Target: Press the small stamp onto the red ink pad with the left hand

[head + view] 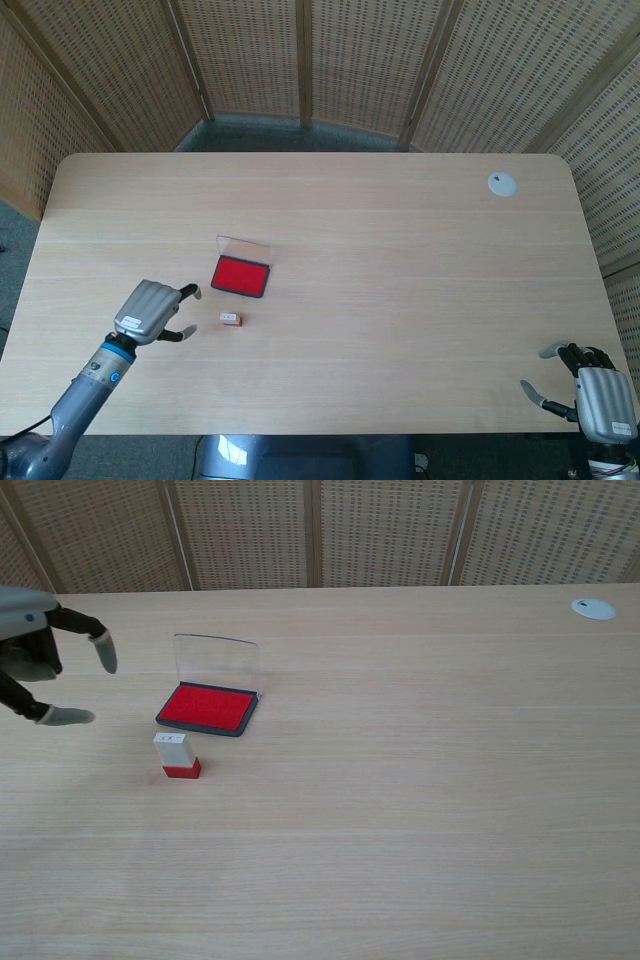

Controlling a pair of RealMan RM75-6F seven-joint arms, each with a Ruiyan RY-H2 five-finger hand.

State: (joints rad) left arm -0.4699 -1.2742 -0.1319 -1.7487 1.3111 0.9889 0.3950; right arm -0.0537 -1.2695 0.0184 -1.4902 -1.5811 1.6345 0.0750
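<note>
The small stamp [231, 319] [176, 754], white on top with a red base, stands upright on the table just in front of the red ink pad [241, 275] [206, 708]. The pad lies open, its clear lid [216, 662] raised behind it. My left hand [152, 311] [35, 662] hovers open to the left of the stamp, fingers spread toward it, a short gap away and holding nothing. My right hand [592, 392] sits at the table's near right corner, fingers apart and empty; only the head view shows it.
A small white round disc [502, 183] [594, 608] lies at the far right of the wooden table [400, 300]. Woven wicker screens [300, 60] stand behind and beside the table.
</note>
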